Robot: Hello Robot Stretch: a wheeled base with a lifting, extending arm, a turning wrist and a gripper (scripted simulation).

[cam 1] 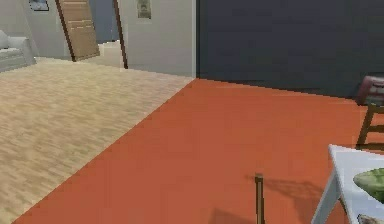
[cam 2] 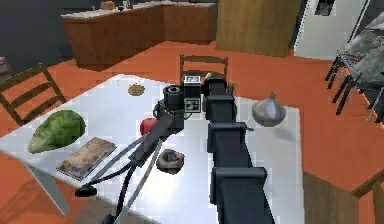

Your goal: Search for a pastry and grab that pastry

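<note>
On the white table [cam 2: 110,100] in the arm side view lies a small brown rounded lump [cam 2: 171,158], perhaps a pastry, right beside the thin fingers [cam 2: 130,160]. A small flat tan disc [cam 2: 136,90] lies farther out on the tabletop. The dark arm [cam 2: 232,150] rises from the bottom edge over the table. The gripper [cam 2: 101,200] points down-left toward the table's near corner. I cannot tell whether it holds anything. A red apple [cam 2: 148,126] sits next to the gripper's body.
A green lettuce [cam 2: 57,130], a book [cam 2: 87,158] and a grey bulb-shaped vase [cam 2: 268,110] share the table. Wooden chairs [cam 2: 30,92] flank it, with kitchen counters [cam 2: 130,30] beyond. Ahead are orange floor [cam 1: 210,140], a dark wall [cam 1: 290,45], the table's corner [cam 1: 345,165] and a doorway [cam 1: 95,30].
</note>
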